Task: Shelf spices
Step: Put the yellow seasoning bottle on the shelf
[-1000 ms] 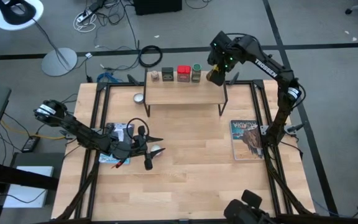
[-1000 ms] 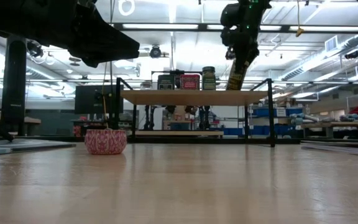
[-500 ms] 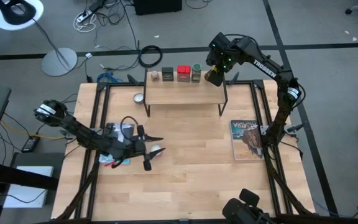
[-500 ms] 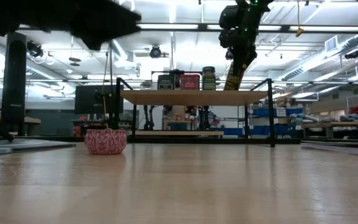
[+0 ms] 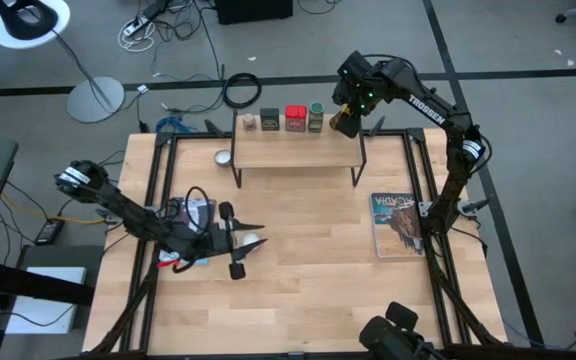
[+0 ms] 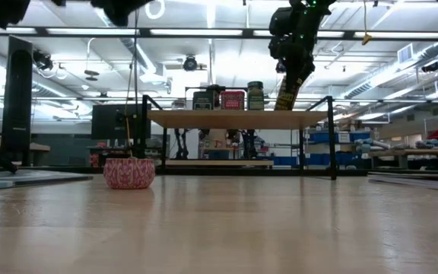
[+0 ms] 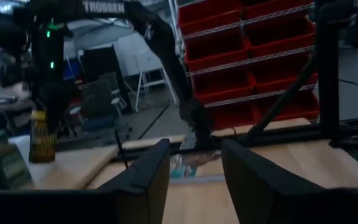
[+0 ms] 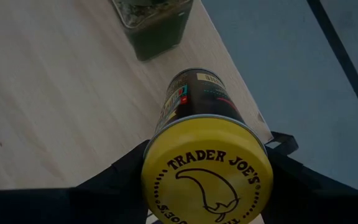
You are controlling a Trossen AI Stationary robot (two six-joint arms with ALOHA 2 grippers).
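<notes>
At twelve o'clock on the table (image 5: 318, 290), my right gripper (image 5: 346, 122) grips the yellow-lidded spice tin (image 8: 205, 165) by its sides, tilted over the right end of the low light-wood shelf on black legs (image 5: 298, 152). Along the shelf stand the brownish jar (image 5: 250, 122), black tin (image 5: 269, 120), red tin (image 5: 295, 118) and green-capped jar (image 5: 315, 116). Set down tilted, the yellow tin could topple off the edge or knock its green-capped neighbour. My left gripper (image 5: 236, 244) hangs empty at eight o'clock, fingers apart.

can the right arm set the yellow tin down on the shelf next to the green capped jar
Probably yes. The right gripper holds the yellow tin by the shelf's right end, and bare plank lies beside the green-capped jar.
</notes>
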